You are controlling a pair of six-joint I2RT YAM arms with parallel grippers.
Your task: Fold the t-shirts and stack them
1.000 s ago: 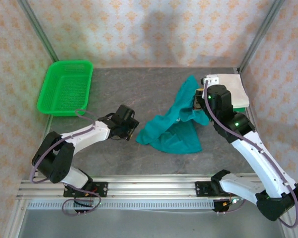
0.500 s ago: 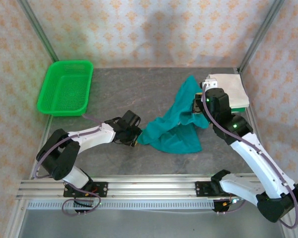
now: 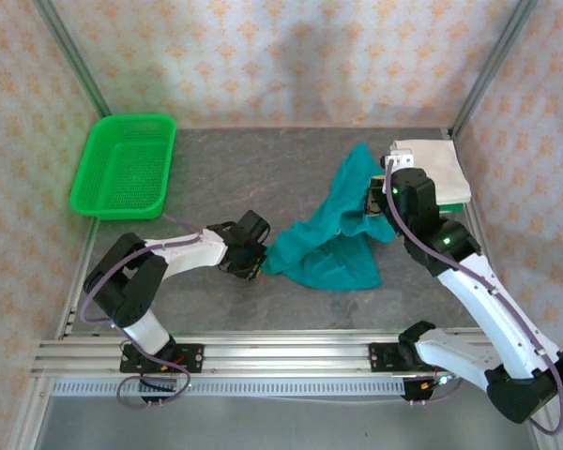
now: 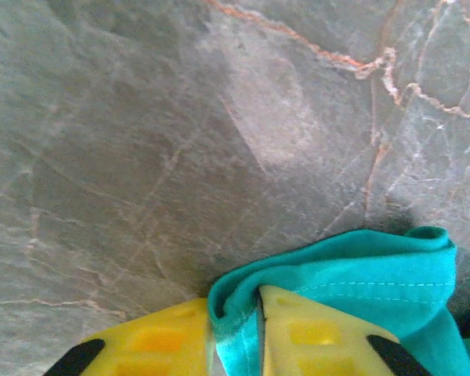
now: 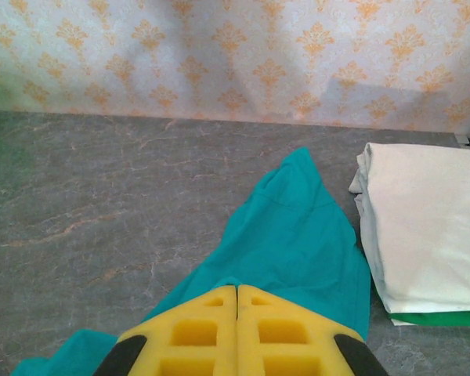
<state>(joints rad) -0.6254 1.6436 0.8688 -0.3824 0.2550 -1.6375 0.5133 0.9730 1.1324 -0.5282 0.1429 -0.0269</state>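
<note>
A teal t-shirt [image 3: 328, 239] lies crumpled on the grey stone bench [image 3: 263, 169], right of centre, just beside a stack of folded white t-shirts [image 3: 441, 169] in the far right corner. A green mesh basket [image 3: 124, 164] sits well apart at the far left. The left claw [image 3: 256, 264] is closing on a folded hem at the shirt's near-left tip, the cloth between its yellow fingers [image 4: 313, 337]. The right claw [image 3: 377, 202] sits over the shirt's right edge with its jaws pressed together; I cannot tell whether it pinches cloth. The shirt looks light, thin and limp, so it will likely sag and bunch, and hems or corners seem the best holds. Its long axis runs diagonally from the near-left tip to a far point by the stack.
</note>
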